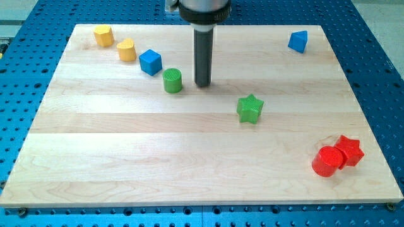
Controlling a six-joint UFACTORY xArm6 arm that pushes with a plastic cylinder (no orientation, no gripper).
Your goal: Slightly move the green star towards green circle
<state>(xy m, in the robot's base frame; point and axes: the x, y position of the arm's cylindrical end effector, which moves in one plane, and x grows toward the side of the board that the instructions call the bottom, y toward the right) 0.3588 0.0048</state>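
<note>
Tip (202, 84) btwn 1 green circle (172, 81) & 1 green star (250, 108).

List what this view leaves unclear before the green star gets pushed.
- Arm above the rod: cut off by the view's top edge.
- Red star: its left side is hidden by the red cylinder.
- My tip: whether it touches the board cannot be told; it stands right of the green circle, apart from the green star.

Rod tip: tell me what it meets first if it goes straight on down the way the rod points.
My tip points straight down at the wooden board, so the board comes first. It stands just right of the green circle, apart from it, and up-left of the green star.
</note>
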